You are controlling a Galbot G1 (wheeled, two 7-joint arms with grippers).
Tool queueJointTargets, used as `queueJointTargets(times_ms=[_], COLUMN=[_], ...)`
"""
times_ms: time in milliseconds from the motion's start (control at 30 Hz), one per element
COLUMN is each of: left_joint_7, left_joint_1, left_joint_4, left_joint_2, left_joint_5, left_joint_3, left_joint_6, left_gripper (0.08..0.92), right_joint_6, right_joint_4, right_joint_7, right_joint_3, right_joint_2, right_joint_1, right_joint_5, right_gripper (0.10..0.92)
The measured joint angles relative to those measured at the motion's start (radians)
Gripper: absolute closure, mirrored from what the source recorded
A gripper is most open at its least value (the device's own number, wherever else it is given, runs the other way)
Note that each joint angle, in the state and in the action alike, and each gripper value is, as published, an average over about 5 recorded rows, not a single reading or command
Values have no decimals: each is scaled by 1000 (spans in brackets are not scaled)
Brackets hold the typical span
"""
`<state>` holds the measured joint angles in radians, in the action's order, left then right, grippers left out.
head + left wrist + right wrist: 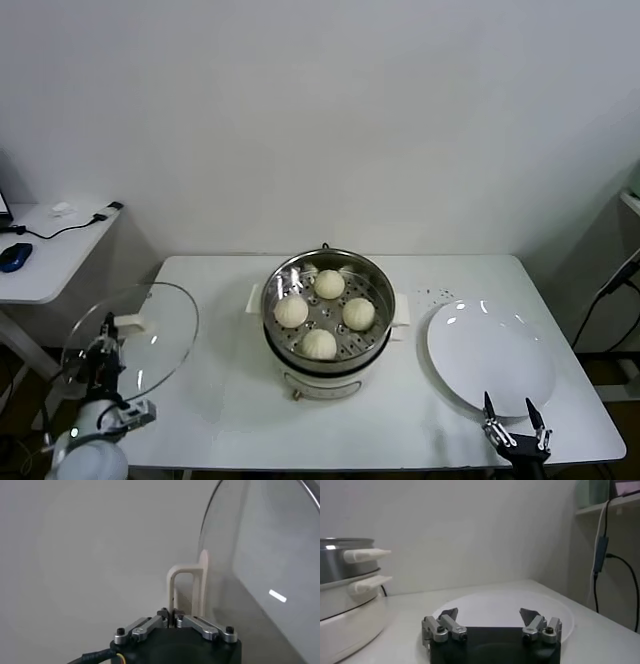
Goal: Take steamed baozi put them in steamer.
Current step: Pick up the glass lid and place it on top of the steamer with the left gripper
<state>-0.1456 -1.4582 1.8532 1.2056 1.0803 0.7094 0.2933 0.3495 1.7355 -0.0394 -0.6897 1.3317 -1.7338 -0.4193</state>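
The steamer (372, 275), a shiny steel pot on a white base, stands mid-table. Several cream-white baozi lie on its perforated tray, among them ones at the left (291, 312), the back (329, 284) and the front (319, 344). My left gripper (108, 325) is over the table's left edge, shut on the white handle (187, 585) of the glass lid (150, 335) and holding it tilted in the air. My right gripper (510, 405) is open and empty at the front edge of the white plate (490, 355). The steamer's side (340, 565) shows in the right wrist view.
The plate (500, 602) is bare. A low side table (50, 265) with a blue mouse (14, 256) and a cable stands to the left. A shelf with a hanging cable (600, 545) is at the right.
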Motion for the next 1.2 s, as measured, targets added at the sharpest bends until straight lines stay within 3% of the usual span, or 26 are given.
queueJointTargets(times_ms=[233, 533, 867, 1200], left_joint_7=[124, 277, 448, 521], left_joint_1=[45, 129, 248, 338], left_joint_4=[159, 256, 263, 212], left_joint_2=[-55, -59, 59, 192], left_joint_5=[-21, 128, 385, 548], left_joint_3=[-65, -286, -539, -684], left_joint_6=[143, 290, 378, 420], left_gripper=[856, 856, 856, 856], right_joint_6=[-9, -23, -18, -15], right_joint_4=[1, -6, -23, -38], right_joint_7=[22, 49, 62, 67], right_joint_3=[4, 18, 25, 25], right_joint_2=[6, 14, 19, 23], right_joint_1=[17, 44, 61, 66], right_joint_5=[28, 70, 96, 108], right_gripper=[203, 203, 203, 203])
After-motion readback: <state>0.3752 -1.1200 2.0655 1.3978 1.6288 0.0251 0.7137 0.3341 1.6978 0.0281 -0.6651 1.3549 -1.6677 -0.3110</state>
